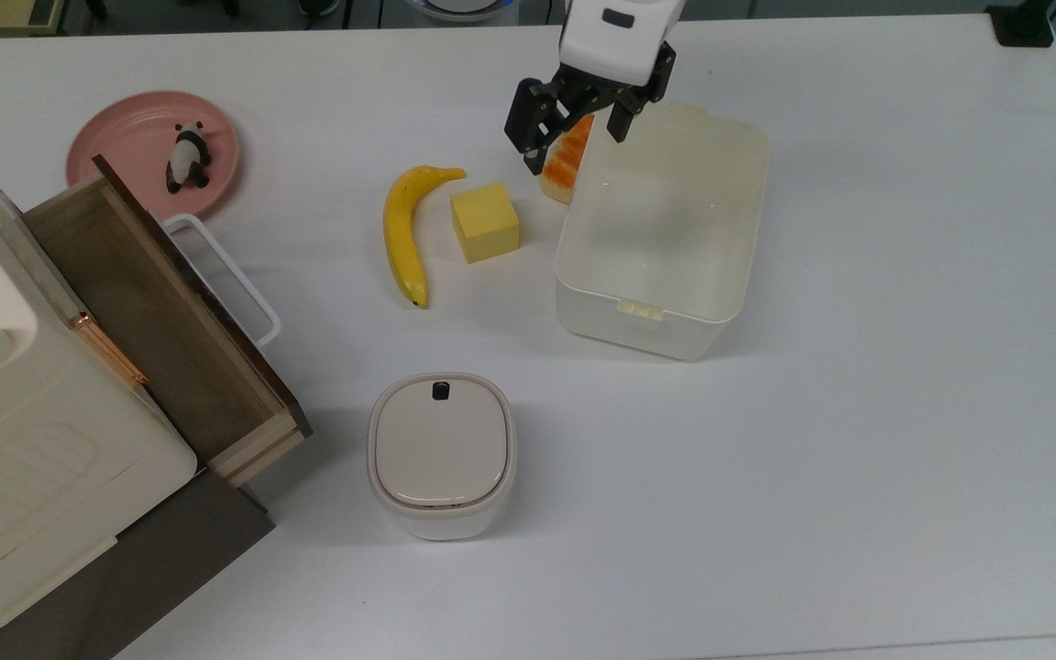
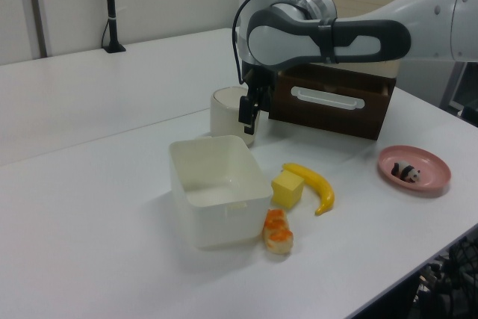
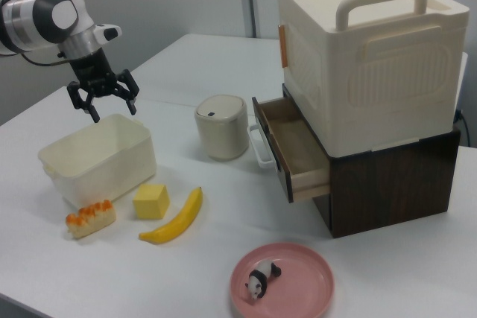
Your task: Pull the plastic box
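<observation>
White table (image 1: 858, 412), one of each item: plastic box (image 1: 661, 238) right of centre in the top view, empty, latch tab on its near wall; yellow cube (image 1: 485, 221) and banana (image 1: 405, 230) to the top view's left of it; orange-topped bread piece (image 1: 567, 158) just beside the box's far-left corner; beige lidded bin (image 1: 442, 454) near centre front; pink plate (image 1: 120, 137) with one panda figure (image 1: 188, 156) far left; cream cabinet (image 3: 369, 57) on a dark base with one wooden drawer (image 1: 161, 321) pulled out. One arm: gripper (image 1: 574, 133) hangs pointing down above the box's far-left corner and the bread piece, clear of the rim, fingers spread apart, holding nothing. In the right view the gripper (image 3: 103, 100) sits above the box's far edge.
</observation>
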